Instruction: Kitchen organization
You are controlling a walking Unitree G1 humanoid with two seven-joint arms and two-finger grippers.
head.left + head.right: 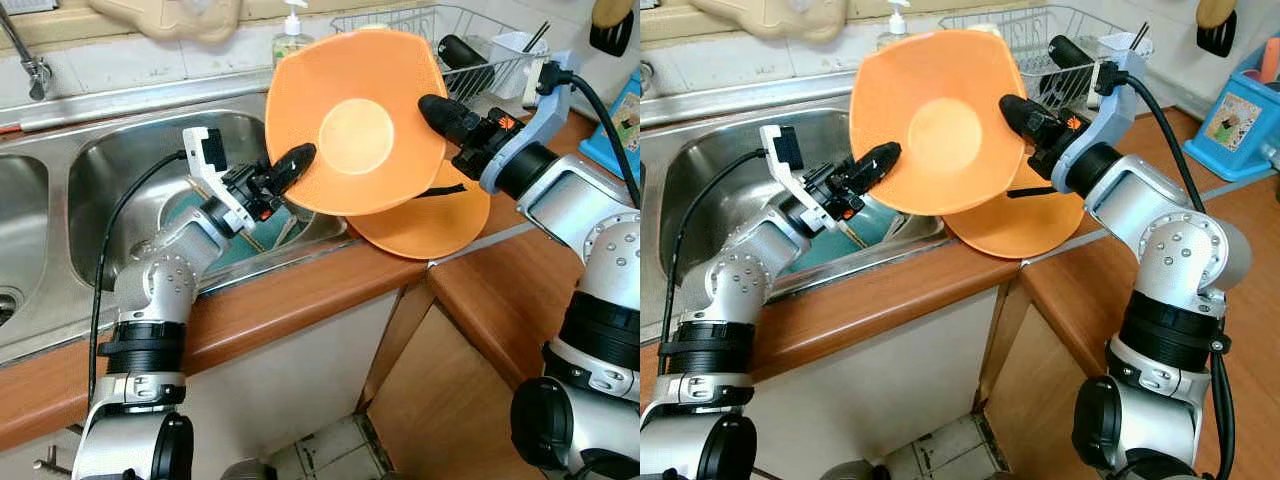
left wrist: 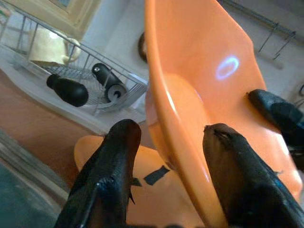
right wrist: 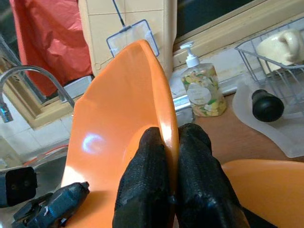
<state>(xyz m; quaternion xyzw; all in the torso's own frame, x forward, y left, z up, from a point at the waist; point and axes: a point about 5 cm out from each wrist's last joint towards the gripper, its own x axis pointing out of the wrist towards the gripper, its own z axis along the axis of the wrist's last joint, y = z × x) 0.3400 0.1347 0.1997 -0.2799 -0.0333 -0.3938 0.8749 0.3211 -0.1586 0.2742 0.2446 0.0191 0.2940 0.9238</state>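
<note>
**Orange plate held at the right rim above the sink edge**

Right gripper [image 3: 166, 199]: fingers are pressing together on the right rim of the plate [image 1: 360, 120], one finger on each face, pinching it firmly.

Left gripper [image 2: 166, 171]: fingers are standing spread, straddling the left rim; the edge is passing between them and no squeeze is evident. In the head views they are lying against the rim.

The plate is hanging tilted in the air, hollow face toward the robot, over the right edge of the sink [image 1: 120, 160] and the counter [image 1: 300, 300]. A second plate [image 1: 430, 225] is lying flat on the counter just below and behind it. A dish rack [image 1: 470, 50] is standing far right, a soap bottle [image 3: 202, 90] at the far wall.

Handling judgement: the plate looks like thin moulded plastic, so light, fairly stiff, unlikely to break, but glossy and probably slippery. The rim is the only real purchase; a pinch well in from the edge should be guarding against slip while tilted.
</note>
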